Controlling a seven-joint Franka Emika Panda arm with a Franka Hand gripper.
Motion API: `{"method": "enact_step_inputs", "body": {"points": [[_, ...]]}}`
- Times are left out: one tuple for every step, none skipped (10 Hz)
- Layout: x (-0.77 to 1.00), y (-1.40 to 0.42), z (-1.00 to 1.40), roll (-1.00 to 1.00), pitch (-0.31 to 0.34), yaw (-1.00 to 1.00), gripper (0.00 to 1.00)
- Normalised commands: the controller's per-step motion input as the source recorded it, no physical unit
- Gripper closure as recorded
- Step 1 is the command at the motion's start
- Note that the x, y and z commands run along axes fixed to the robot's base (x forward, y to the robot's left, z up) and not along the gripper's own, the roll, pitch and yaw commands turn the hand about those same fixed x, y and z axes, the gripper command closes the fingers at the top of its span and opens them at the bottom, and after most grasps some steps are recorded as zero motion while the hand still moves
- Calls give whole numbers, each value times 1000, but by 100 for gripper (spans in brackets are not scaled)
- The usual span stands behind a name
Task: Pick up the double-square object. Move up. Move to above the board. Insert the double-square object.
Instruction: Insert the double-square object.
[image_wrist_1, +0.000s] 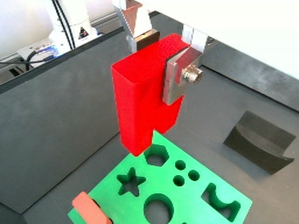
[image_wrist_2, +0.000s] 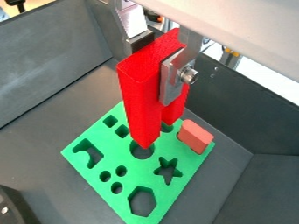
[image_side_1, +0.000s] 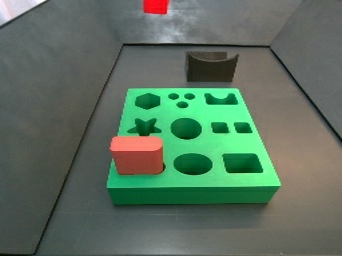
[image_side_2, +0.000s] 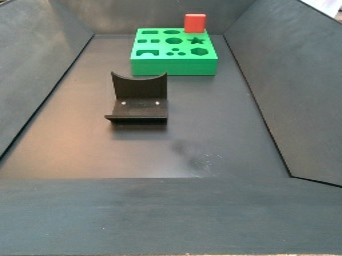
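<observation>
My gripper (image_wrist_1: 158, 61) is shut on the double-square object (image_wrist_1: 138, 101), a tall bright red piece hanging upright between the silver fingers, in both wrist views (image_wrist_2: 140, 96). It hangs above the board (image_wrist_1: 146, 171), a flat green block with shaped holes, with a gap under its lower end. The gripper also shows in a wrist view (image_wrist_2: 160, 61). In a side view only the piece's lower end (image_side_1: 156, 5) shows at the top edge, high above the board (image_side_1: 254, 145); the gripper itself is out of frame there. The board lies at the far end in a side view (image_side_2: 174, 60).
A salmon-pink block (image_side_1: 135, 155) stands on one corner of the board, also seen in other views (image_wrist_2: 195, 136) (image_side_2: 195, 22). The dark fixture (image_side_2: 138, 98) (image_side_1: 211, 65) stands on the floor beside the board (image_wrist_1: 261, 138). Dark sloping walls enclose the floor.
</observation>
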Motion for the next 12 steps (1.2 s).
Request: {"method": "enact_step_inputs", "body": {"points": [[0, -371, -251, 63, -36, -29, 100], [397, -494, -263, 71, 0, -454, 100], [346, -320, -191, 57, 0, -617, 100], [263, -123, -229, 117, -9, -771, 100], [177, 0, -277, 139, -47, -909, 100], [163, 23, -229, 119, -50, -940, 100], [163, 26, -180, 94, -49, -951, 100], [143, 29, -111, 63, -46, -971, 100], [134, 37, 0, 4, -39, -983, 100], [391, 20, 0, 0, -11, -783, 100], [411, 17, 0, 0, -9, -760, 100], [497, 6, 3, 0, -6, -689, 100]]}}
